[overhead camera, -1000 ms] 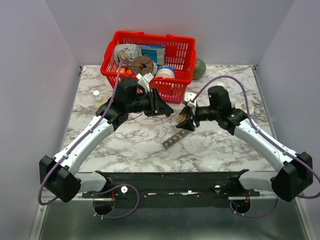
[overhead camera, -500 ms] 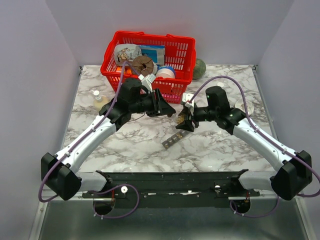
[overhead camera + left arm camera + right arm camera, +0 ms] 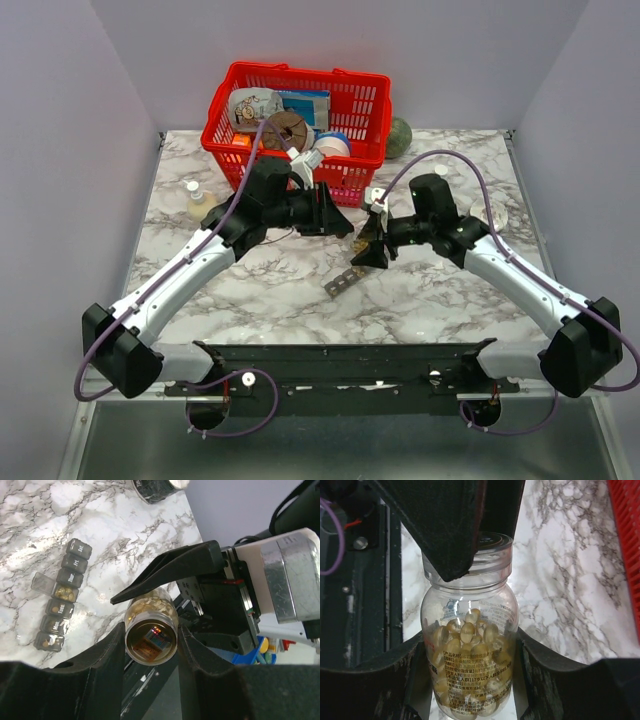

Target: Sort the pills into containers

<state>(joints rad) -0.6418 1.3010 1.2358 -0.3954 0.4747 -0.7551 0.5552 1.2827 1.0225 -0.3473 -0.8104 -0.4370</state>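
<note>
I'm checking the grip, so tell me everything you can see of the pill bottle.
The bottle is clear plastic with a printed label, about half full of amber softgels. It is held above the table: the right claw clamps its body, the left claw pinches its neck. Whether a cap is on is unclear.

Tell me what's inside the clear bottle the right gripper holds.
Yellow softgel capsules heaped in the pill bottle, its upper part empty. The right gripper hides the bottle's lower sides and printed text covers some capsules, so no count.
</note>
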